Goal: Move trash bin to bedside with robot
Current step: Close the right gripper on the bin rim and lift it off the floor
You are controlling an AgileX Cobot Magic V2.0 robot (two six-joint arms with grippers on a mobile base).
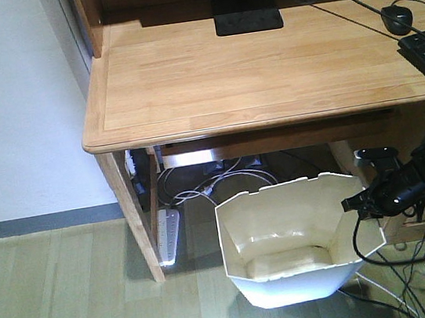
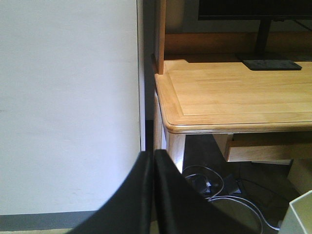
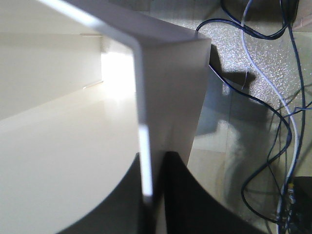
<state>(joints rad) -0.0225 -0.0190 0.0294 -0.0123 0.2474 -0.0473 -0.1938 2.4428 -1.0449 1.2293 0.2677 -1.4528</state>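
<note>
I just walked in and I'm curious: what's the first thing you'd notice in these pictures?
The white trash bin stands out first, open and empty, held up off the floor in front of the wooden desk. The black right gripper has its jaws pinched on the bin's right rim. Behind the bin, a tangle of cables lies under the desk.

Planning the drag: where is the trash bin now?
Front view: the trash bin hangs above the floor below the desk front edge, lower right, its right rim in the right gripper.
</note>
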